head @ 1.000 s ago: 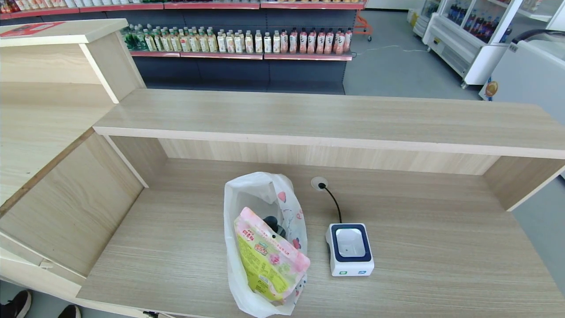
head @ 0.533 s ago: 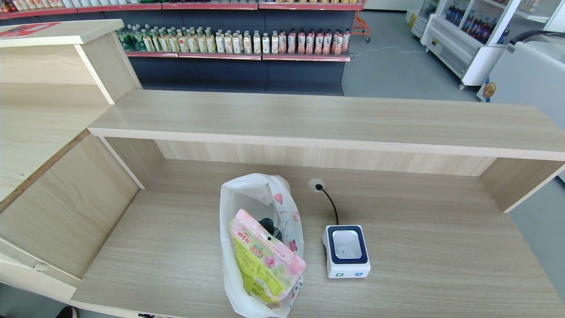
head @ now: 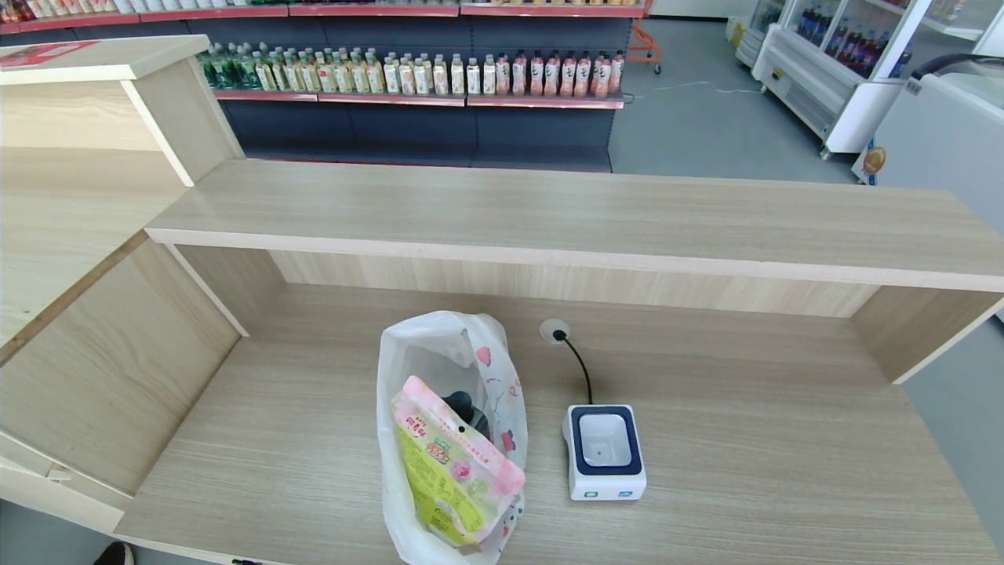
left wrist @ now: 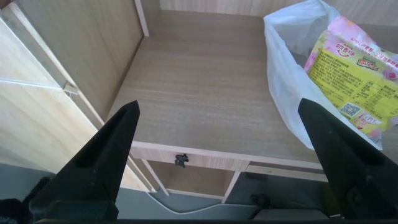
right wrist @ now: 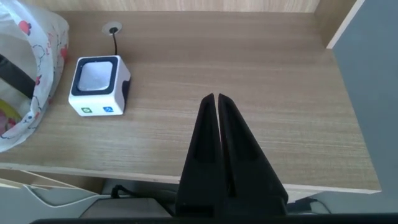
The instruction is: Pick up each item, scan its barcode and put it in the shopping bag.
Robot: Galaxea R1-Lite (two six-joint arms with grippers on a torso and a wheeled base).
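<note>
On the counter [head: 784,471], the shopping bag [head: 416,349] stands at 9 o'clock of the scanner [head: 604,451], nearer the left gripper [left wrist: 219,106], whose jaws are spread wide. It holds a snack pouch [head: 451,463], long axis 11-to-5 o'clock, above a dark item [head: 463,404]. The right gripper [right wrist: 216,98] is pinched together, empty.

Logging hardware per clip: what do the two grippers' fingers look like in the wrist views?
The left gripper and right gripper look alike: plain matte black fingers, broad at the base and tapering to narrow tips, with no markings or cables visible on them.
</note>
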